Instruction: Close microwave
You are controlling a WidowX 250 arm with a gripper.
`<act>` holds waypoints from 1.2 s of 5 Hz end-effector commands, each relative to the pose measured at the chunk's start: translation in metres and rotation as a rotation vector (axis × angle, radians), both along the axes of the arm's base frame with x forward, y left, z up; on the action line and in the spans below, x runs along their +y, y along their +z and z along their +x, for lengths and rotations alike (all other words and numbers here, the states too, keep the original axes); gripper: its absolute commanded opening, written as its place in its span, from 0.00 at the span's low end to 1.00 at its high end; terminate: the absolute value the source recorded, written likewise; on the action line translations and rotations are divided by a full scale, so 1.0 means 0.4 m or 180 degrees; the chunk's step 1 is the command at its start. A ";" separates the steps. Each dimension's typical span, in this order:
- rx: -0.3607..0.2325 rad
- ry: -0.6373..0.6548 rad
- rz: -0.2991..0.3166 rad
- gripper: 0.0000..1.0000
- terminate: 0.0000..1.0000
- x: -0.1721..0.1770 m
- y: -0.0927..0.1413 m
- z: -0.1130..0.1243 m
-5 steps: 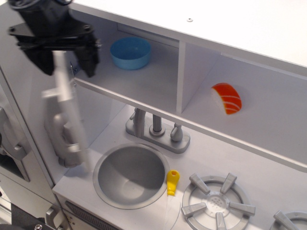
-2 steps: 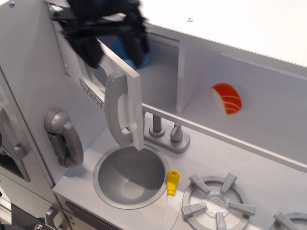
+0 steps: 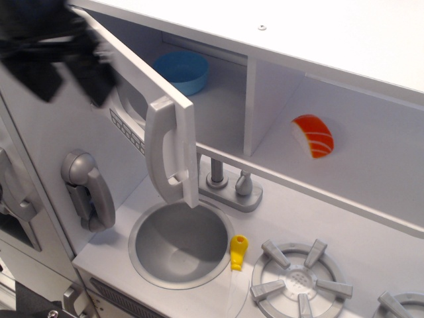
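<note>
Tool (image 3: 56, 56) blurred, grip state unclear; microwave (image 3: 142, 99) door ajar, grey handle (image 3: 164, 149) facing out.

White plastic microwave door (image 3: 142, 99), grey handle (image 3: 163, 149); round blue bowl (image 3: 181, 72); orange white-striped sushi piece (image 3: 313, 135); small yellow plastic piece (image 3: 238, 252).

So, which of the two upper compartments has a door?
The left one, the microwave, holding the blue bowl: its white door with grey handle stands partly open. The right compartment, with the orange sushi piece, has none.
</note>
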State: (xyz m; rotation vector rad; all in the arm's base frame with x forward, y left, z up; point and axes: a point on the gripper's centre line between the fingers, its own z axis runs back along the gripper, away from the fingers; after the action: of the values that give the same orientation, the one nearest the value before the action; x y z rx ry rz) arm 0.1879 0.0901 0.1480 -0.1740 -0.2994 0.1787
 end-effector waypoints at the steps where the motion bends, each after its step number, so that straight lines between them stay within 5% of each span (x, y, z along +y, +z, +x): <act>1: -0.0020 0.0298 0.0404 1.00 0.00 0.101 -0.043 0.048; 6: -0.0221 0.0443 0.0479 1.00 0.00 0.044 -0.075 0.223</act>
State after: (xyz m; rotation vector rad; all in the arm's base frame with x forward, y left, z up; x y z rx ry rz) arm 0.2745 0.1034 0.1006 -0.0252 -0.3491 0.2894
